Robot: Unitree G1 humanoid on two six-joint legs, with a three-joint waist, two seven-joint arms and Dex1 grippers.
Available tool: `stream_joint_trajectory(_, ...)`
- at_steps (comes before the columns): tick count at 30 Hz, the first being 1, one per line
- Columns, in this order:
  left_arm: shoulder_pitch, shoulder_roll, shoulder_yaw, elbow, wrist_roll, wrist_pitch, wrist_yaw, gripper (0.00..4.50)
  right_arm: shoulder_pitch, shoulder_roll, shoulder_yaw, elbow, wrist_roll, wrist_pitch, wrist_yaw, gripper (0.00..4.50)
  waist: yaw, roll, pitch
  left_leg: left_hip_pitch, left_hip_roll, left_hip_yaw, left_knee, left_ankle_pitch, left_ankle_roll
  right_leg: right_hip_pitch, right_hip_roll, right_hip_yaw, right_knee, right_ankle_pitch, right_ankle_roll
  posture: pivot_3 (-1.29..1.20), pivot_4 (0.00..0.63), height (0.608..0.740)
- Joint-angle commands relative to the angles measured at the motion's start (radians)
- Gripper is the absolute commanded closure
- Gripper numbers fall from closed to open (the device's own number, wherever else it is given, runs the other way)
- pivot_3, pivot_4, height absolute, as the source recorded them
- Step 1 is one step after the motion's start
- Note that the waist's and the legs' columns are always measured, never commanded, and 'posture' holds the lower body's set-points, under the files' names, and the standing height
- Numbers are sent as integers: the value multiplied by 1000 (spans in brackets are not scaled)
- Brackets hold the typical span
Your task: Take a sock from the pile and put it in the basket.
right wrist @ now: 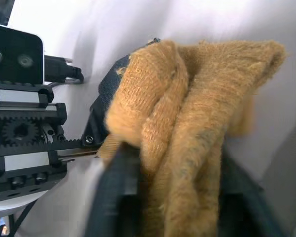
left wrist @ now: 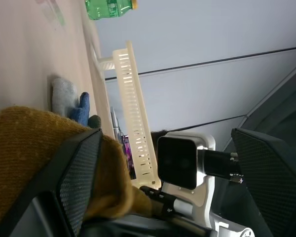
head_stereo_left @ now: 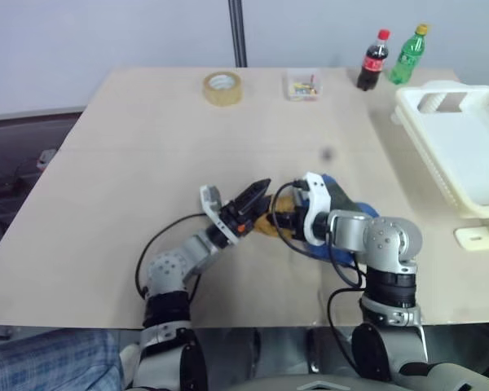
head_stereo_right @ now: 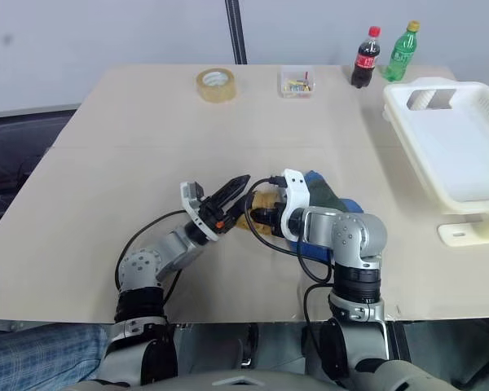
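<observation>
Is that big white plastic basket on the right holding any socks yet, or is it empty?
Empty, as far as the pictures show: the white slotted plastic basket shows only its bare white floor. The mustard yellow sock is at the grippers.

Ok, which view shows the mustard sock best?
The right wrist view: the mustard sock is bunched between the right gripper fingers, its knit clear. The left wrist view shows a fold of it against one finger of the open left gripper. Both eye views give a yellow sliver between the grippers.
</observation>
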Motion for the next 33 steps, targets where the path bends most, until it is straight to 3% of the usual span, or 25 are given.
stream_joint_trajectory(1,9,-7,-5,-25,-14,12,-3,0,-9,7,17,-4,3,-6,2,4492,0,0,0,0,0,0,0,0,0,0,0,0,0,0,0,0,150,738)
stream_joint_trajectory(8,34,35,-12,-110,-17,13,-45,0,-8,8,-4,-10,15,16,10,4492,-3,0,0,0,0,0,0,0,0,0,0,0,0,0,0,0,150,738)
stream_joint_trajectory(15,121,205,-143,-340,122,-35,-181,0,-31,24,-53,-19,36,62,14,4492,-4,1,1,0,0,1,-2,1,-2,-2,0,1,-1,0,0,0,150,738)
stream_joint_trajectory(22,206,378,-248,-465,414,-320,-334,0,-45,-5,-83,-15,44,80,24,4492,-3,5,4,0,1,2,-6,1,-3,-2,0,2,-3,0,-1,0,150,738)
stream_joint_trajectory(29,276,437,-284,-480,622,-665,-498,0,-53,-63,-118,-49,78,113,58,4492,1,6,4,-2,1,3,-9,2,-3,-5,-1,2,-6,-1,-1,0,150,738)
stream_joint_trajectory(33,260,417,-274,-461,618,-804,-597,0,-38,-121,-116,-73,141,113,79,4492,-1,6,5,-5,1,4,-10,1,-1,-9,-2,3,-5,-1,-2,0,150,738)
